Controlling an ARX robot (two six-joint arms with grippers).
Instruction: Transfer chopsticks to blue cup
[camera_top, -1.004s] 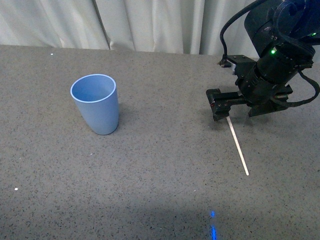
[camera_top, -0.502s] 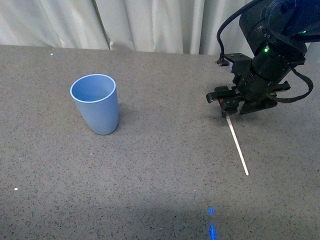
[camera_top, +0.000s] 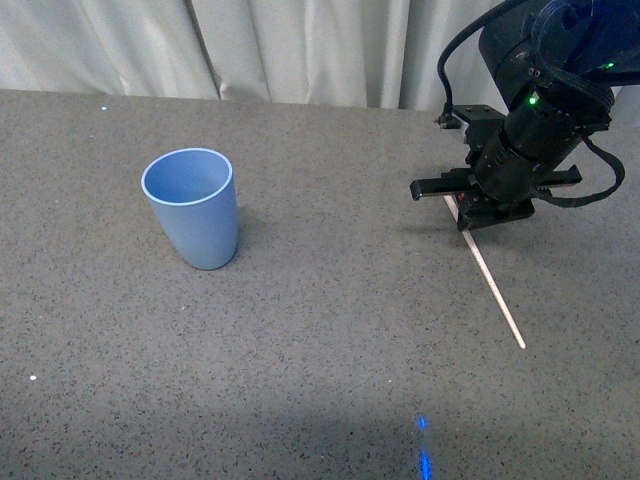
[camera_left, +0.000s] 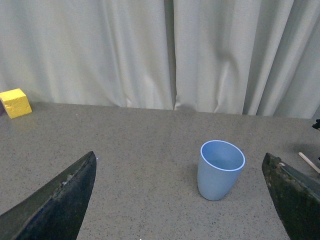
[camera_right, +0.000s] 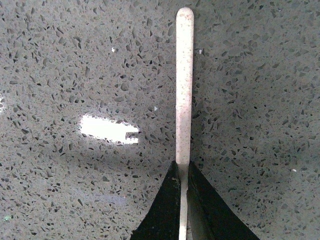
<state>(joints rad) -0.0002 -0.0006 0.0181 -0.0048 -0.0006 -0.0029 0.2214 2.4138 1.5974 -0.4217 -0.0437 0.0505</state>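
Note:
The cream-white chopstick (camera_top: 495, 290) slants from my right gripper (camera_top: 466, 214) down toward the front right over the grey table. The gripper is shut on its far end. In the right wrist view the chopstick (camera_right: 184, 85) runs out from between the two black fingers (camera_right: 165, 210), pinched tight. The light-blue cup (camera_top: 192, 207) stands upright and empty at the left, far from the right gripper. It also shows in the left wrist view (camera_left: 219, 170), ahead of my open left gripper (camera_left: 180, 200), whose fingers (camera_left: 60, 200) stand wide apart and empty.
A grey speckled table (camera_top: 320, 330) carries everything. White curtains (camera_top: 300, 50) hang behind its far edge. A yellow block (camera_left: 15, 103) sits at the far left edge in the left wrist view. A blue light spot (camera_top: 424, 455) lies near the front edge.
My right gripper has closed on the chopstick's far end and turned it; the stick's free end has swung a little to the right. The cup has not moved.

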